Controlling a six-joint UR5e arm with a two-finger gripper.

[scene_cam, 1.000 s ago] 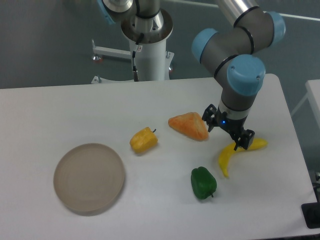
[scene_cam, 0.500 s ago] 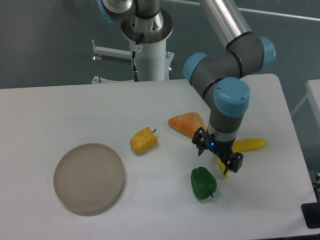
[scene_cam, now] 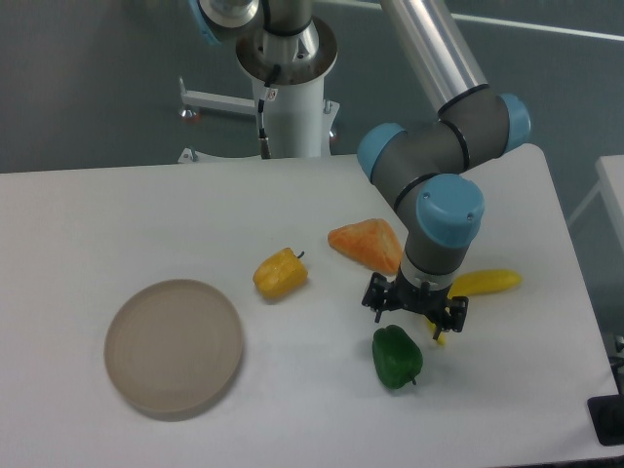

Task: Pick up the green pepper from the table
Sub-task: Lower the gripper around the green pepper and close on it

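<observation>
Gripper [scene_cam: 414,312] spread open just above one green pepper [scene_cam: 396,357], one yellow pepper [scene_cam: 280,274] well apart.

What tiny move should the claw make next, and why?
Probably a short move toward the camera and down. The gripper hangs open just behind and above the green pepper, which lies untouched on the table. Its fingers are not yet around the pepper, so it likely needs to centre over it before closing.
</observation>
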